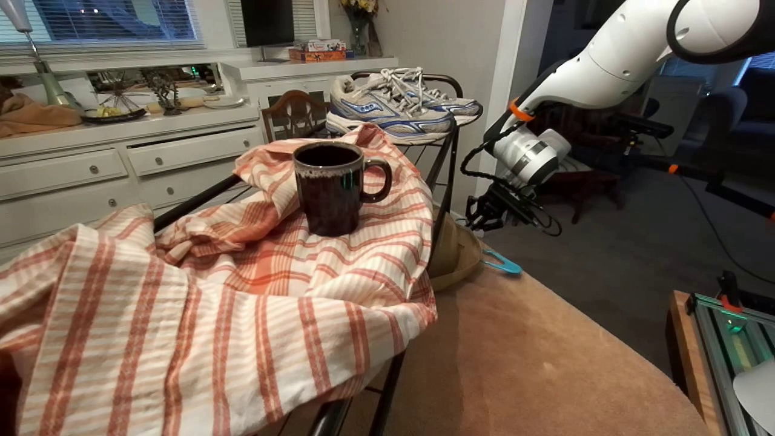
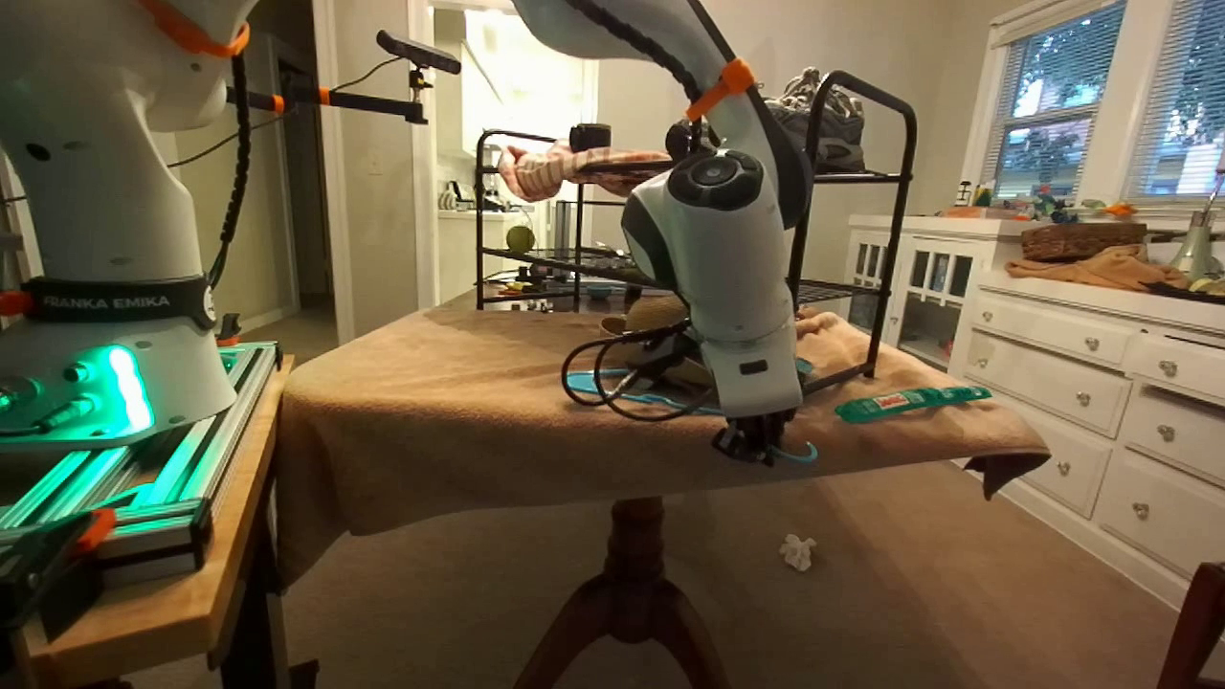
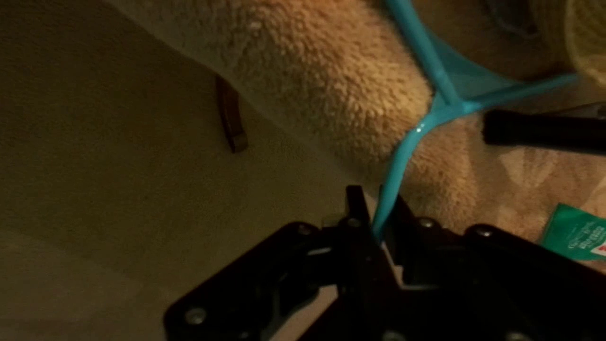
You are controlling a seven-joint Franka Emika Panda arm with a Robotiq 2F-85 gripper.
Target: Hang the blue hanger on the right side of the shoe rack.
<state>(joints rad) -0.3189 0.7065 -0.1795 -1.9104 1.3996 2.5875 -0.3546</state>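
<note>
My gripper (image 3: 377, 199) was closed on the hanger (image 3: 450, 106), its fingers pinching the thin neck between the hook (image 2: 812, 454) and the Y where the blue frame divided. I had it angled down at the edge of the tan-draped bench (image 2: 431, 373), and in an exterior view the hook curled out past my fingertips. The frame reached back over the bench top; whether it rested there, I could not tell.

The rack (image 2: 893, 239) stood upright on the bench, behind my white arm (image 2: 742, 287) in an exterior view; the hook was apart from its black bars. A woven hat (image 1: 466, 257) sat low by the rack, close beside the hanger's frame, though I could not make out whether the two touched.

Up on the rack's top shelf, a pair of shoes (image 1: 387, 118) sat toward one end. Toward the other, a red-striped towel (image 1: 242, 327) lay rumpled and hung over the side, with a dark brown mug (image 1: 330, 200) upright on it. A green packet (image 2: 904, 402) lay flat on the bench near one of the rack's feet. Crumpled white paper (image 2: 797, 552) lay on the floor (image 2: 431, 593) below. A white cabinet (image 2: 1043, 330) with round knobs stood by the wall, and a green light (image 2: 131, 392) glowed on my base (image 2: 191, 364).
</note>
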